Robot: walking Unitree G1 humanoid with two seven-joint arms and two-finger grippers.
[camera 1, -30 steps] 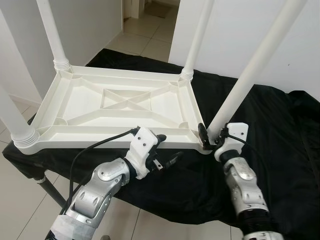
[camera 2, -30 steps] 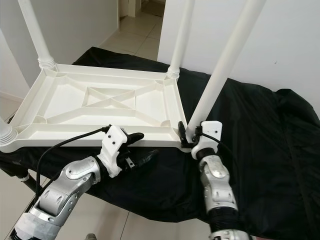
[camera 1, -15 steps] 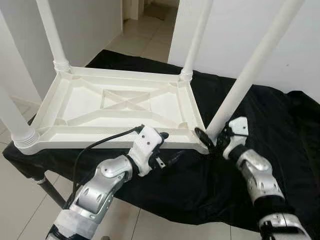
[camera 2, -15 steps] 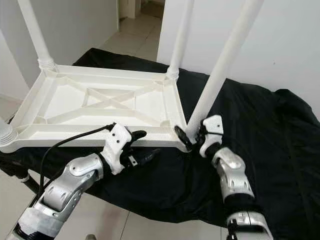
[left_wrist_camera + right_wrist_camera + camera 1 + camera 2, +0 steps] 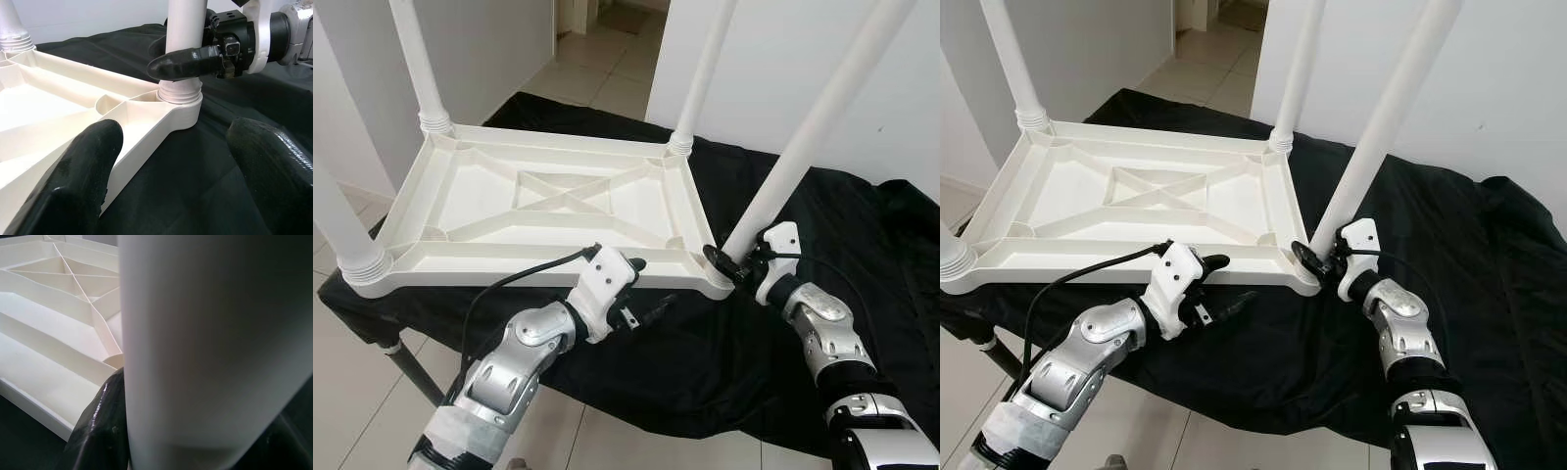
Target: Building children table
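Observation:
A white plastic children's table [image 5: 509, 262] lies upside down on a black cloth, its legs pointing up. My right gripper [image 5: 728, 260] is shut on the near right leg [image 5: 803, 147] just above its socket at the table's corner. In the left wrist view one of its fingers [image 5: 188, 62] wraps across that leg [image 5: 186, 24]. The right wrist view has the leg [image 5: 210, 333] between dark fingers [image 5: 105, 431]. My left gripper [image 5: 648, 287] is open at the table's front rim, a little left of that corner, holding nothing.
The black cloth [image 5: 862, 235] covers a stand and drapes over its edges. Three other legs stand at the far left [image 5: 416, 59], far right [image 5: 705, 69] and near left [image 5: 342, 225]. Tiled floor, white walls and a doorway lie behind. A black cable [image 5: 509, 284] loops from my left wrist.
My right forearm has swung outward to the right while its gripper stays on the leg's base. The left gripper has stayed in place. The camera shifted a little.

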